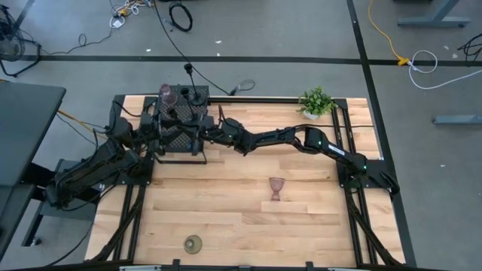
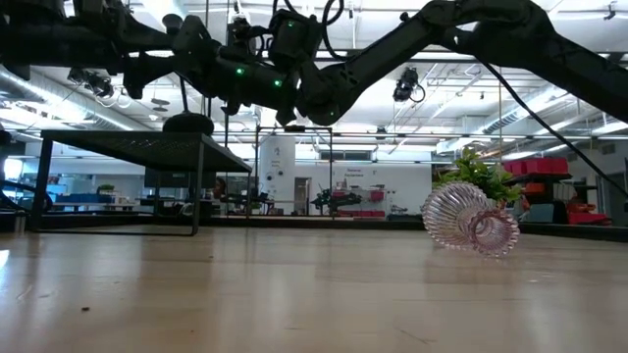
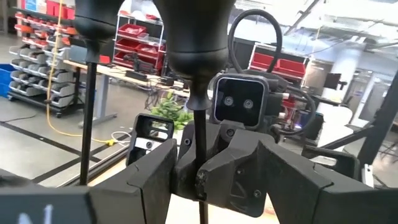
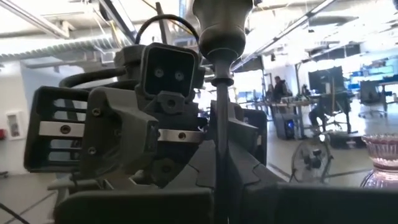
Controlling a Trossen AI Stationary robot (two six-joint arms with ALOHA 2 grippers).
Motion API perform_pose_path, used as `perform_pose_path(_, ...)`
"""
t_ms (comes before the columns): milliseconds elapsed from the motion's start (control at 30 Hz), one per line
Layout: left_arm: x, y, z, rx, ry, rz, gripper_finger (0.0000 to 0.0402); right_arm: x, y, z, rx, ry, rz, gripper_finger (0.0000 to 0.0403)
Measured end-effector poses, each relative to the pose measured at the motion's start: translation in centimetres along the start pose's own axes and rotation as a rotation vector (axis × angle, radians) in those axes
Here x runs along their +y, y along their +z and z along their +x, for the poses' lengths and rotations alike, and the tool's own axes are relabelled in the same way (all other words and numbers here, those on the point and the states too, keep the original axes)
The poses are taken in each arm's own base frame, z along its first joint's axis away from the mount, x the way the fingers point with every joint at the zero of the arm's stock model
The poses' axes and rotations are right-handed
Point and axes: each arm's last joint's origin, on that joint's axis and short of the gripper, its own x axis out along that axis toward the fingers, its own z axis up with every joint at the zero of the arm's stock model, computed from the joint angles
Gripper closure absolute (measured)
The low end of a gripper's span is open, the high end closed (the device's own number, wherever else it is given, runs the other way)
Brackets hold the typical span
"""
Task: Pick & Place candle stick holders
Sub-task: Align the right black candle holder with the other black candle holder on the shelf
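Thin black metal candle stem (image 4: 221, 124), upright, long axis vertical, standing atop the black perforated mesh box (image 1: 181, 128) at the worktop's (image 1: 248, 218) far-left area. Right claw (image 4: 221, 186) pressed together on the stem, reaching across from the right; left claw (image 3: 199, 180) spread wide, facing it from the other side, stem between its fingers but seemingly unclamped. Both arms equally near. Pinkish ribbed glass goblet (image 1: 276, 188) lying on its side mid-worktop; squat olive-gold round holder (image 1: 194, 243) near the front edge, both well apart from either claw. Overhead view placing the meeting over the box; wrist views alone showing the stem in the claws; low view revealing the goblet's toppled pose.
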Motion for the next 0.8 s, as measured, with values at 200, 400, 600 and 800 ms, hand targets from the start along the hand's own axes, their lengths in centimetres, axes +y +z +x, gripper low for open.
perform_pose_path(200,0.04,0.01,0.0,-0.003,0.013,0.005,0.0177,-0.74,0.07,0.01,0.002,0.011,0.002,0.0403)
perform_pose_path(400,0.05,0.02,0.0,-0.005,0.016,0.006,0.0177,-0.77,0.01,0.01,0.006,0.01,-0.01,0.0403)
perform_pose_path(600,0.01,0.05,0.01,-0.007,0.008,0.005,0.0177,-0.69,0.12,-0.07,-0.033,0.021,-0.029,0.0403)
perform_pose_path(800,0.0,0.06,0.01,-0.007,0.006,0.004,0.0177,-0.67,0.31,-0.11,-0.06,0.016,-0.036,0.0403)
